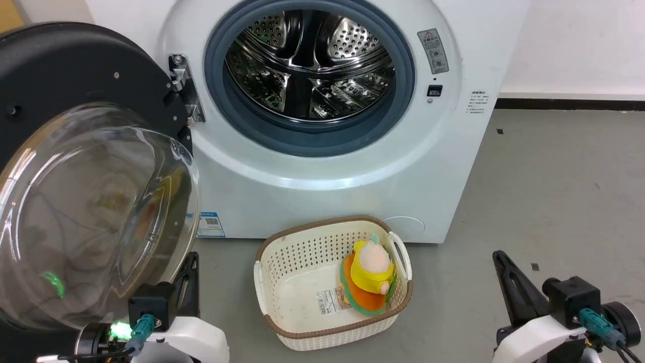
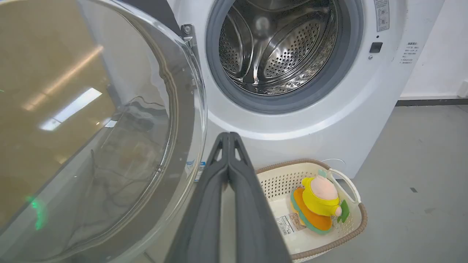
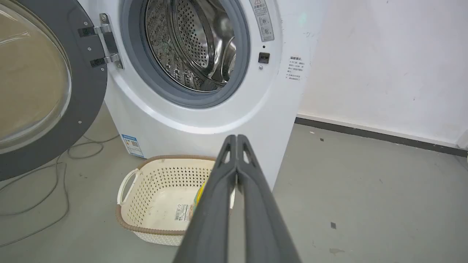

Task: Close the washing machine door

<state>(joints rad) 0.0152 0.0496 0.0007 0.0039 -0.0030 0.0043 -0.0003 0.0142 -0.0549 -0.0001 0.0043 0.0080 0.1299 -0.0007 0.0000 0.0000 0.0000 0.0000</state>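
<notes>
Right, the washing machine door (image 1: 75,151) stands swung wide, out to the left of the washing machine (image 1: 352,166). It hangs on its hinge (image 1: 184,85) with the glass bowl bulging toward us and the drum (image 1: 307,60) fully exposed. The left tool (image 2: 228,140), fingers pressed together and carrying nothing, sits just beside the lower edge of that glass bowl; whether it touches, I cannot tell. The right tool (image 3: 237,140), likewise closed up and empty, hangs low before the machine, well apart from the door. A basket (image 1: 282,252) with a soft toy (image 1: 373,267) rests on the floor at the machine's foot.

By my reading this is the approach, with no push begun. The next move looks like the left arm's job: get behind the door's free edge, then sweep it round toward the opening until the latch catches.
</notes>
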